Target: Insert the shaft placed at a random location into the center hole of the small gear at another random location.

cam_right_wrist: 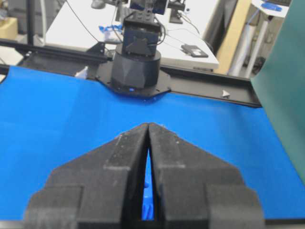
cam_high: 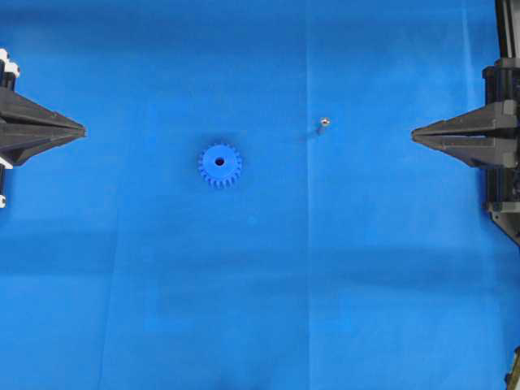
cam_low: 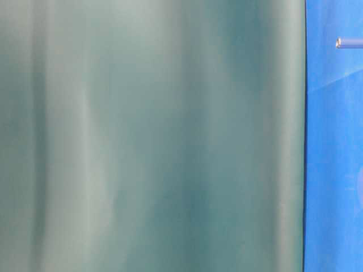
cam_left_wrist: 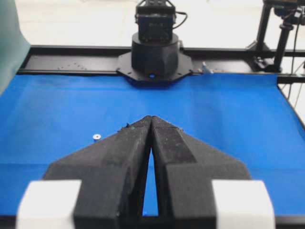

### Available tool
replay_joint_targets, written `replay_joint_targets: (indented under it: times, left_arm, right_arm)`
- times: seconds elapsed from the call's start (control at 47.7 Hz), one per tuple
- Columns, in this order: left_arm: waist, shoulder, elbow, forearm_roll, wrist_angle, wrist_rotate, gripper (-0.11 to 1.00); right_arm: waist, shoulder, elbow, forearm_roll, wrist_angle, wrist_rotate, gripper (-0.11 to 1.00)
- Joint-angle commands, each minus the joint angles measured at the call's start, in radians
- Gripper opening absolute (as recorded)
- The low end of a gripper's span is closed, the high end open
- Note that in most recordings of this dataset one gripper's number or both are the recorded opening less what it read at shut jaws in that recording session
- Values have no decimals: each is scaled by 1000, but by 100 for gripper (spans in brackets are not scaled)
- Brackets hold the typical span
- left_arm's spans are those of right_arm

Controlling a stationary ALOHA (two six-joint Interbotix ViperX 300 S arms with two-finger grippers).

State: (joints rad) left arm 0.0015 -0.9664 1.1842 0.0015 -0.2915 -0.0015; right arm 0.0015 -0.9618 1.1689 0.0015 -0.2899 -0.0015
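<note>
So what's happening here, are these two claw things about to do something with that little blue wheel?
Nothing is being handled yet. The left gripper and the right gripper sit shut at opposite edges of the blue table cover, holding nothing. Between them lies the small gear, flat, with its center hole facing up. The shaft, a tiny metal pin, stands apart from it, nearer the right gripper. The pin is not yet in the hole.

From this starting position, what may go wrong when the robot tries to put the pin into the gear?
1. The tiny silver metal shaft stands upright on the blue mat; a shut claw arriving could tip it.
2. The bright blue plastic gear nearly matches the mat, so its edge is hard to see.
3. Its dark center hole looks about pin-width, leaving little margin for aiming.
</note>
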Motion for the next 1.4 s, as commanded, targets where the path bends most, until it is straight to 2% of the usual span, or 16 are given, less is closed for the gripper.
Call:
replay_joint_targets:
  times: [0.0,0.105,0.272,0.566,0.65,0.734,0.88,0.943,1.09,1.258,1.383]
  left_arm:
    - [0,2,-20,2,-5,-9,0]
    - [0,0,-20,2,-3,-11,0]
    - [0,-5,-20,2,2,-9,0]
    - [3,-5,-18,2,2,-9,0]
    - [6,-6,-17,2,2,-9,0]
    - [9,-5,-17,2,2,-9,0]
    - [14,-6,-15,2,2,-9,0]
    - [17,-6,-14,2,3,-9,0]
    - [21,-6,-11,2,3,-9,0]
    - [29,-6,-8,0,3,-9,0]
    - [35,-8,-6,0,3,-9,0]
  right_arm:
    - [-6,8,-15,0,-6,-3,0]
    - [-9,18,-25,2,20,-3,-5]
    - [-46,54,-21,6,41,5,-6]
    - [-146,212,-8,51,-41,9,-3]
    - [-163,290,-8,75,-58,8,6]
    - [-179,368,-6,94,-91,9,22]
    - [-189,520,-8,123,-198,8,67]
    - [-189,581,-12,130,-239,8,82]
    - [-189,718,-23,166,-313,8,73]
    - [-190,838,-32,210,-382,8,74]
    - [-190,905,-37,216,-413,8,74]
